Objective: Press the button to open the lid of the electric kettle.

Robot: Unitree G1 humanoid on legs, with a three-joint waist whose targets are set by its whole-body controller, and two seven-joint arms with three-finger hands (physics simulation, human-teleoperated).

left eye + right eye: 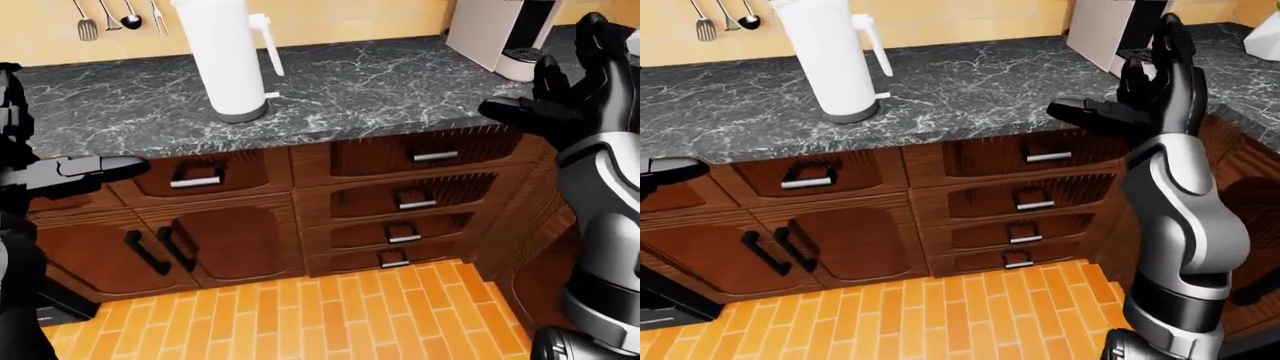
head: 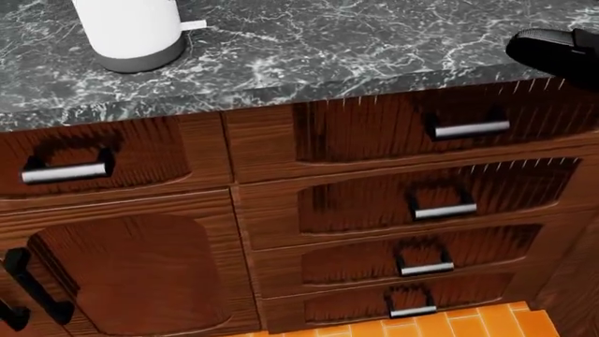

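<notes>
Right hand (image 1: 1145,71) spread wide beside one white kettle (image 1: 228,60) above four drawers (image 2: 426,210).

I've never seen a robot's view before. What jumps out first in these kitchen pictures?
The tall white electric kettle stands upright on the dark marble countertop, toward the upper left of the left-eye view. The right robot hand, black with open fingers, is raised at the counter's edge, well right of the kettle and not touching it. Below run dark wooden drawers and a bright orange tiled floor.
</notes>
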